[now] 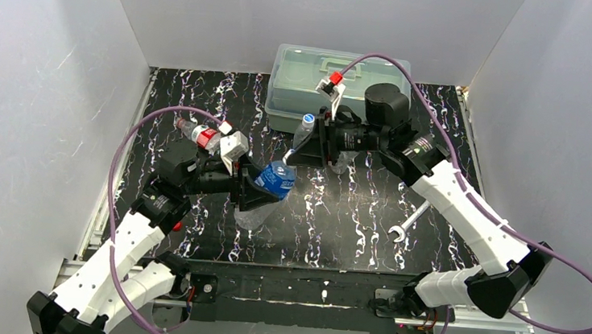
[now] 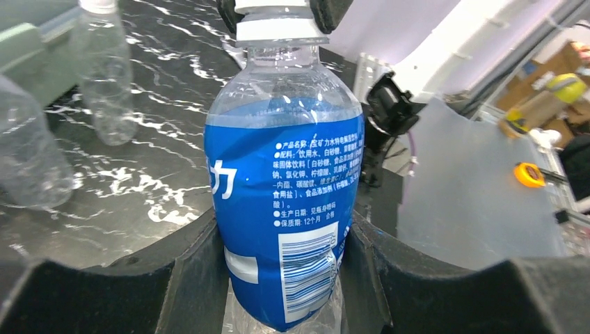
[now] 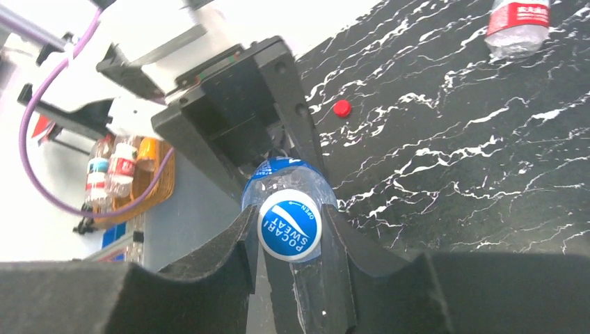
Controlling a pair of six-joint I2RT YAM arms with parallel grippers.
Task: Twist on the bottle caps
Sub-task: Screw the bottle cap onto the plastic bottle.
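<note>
Over black marbled worktop (image 1: 353, 220), left jaws pinch the blue-label bottle (image 2: 285, 195), seemingly empty; right jaws squeeze its blue-and-white cap (image 3: 289, 225). Red cap (image 3: 341, 108) lies loose.

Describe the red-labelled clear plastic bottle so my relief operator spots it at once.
Start at the black marbled table, then look to its left side, beyond the left gripper. The red-labelled clear plastic bottle lies on its side there, the table's only red label.

Silver wrench (image 1: 403, 225) on marbled mat (image 1: 351, 240); lidded box (image 1: 301, 74) (translucent) behind.
</note>
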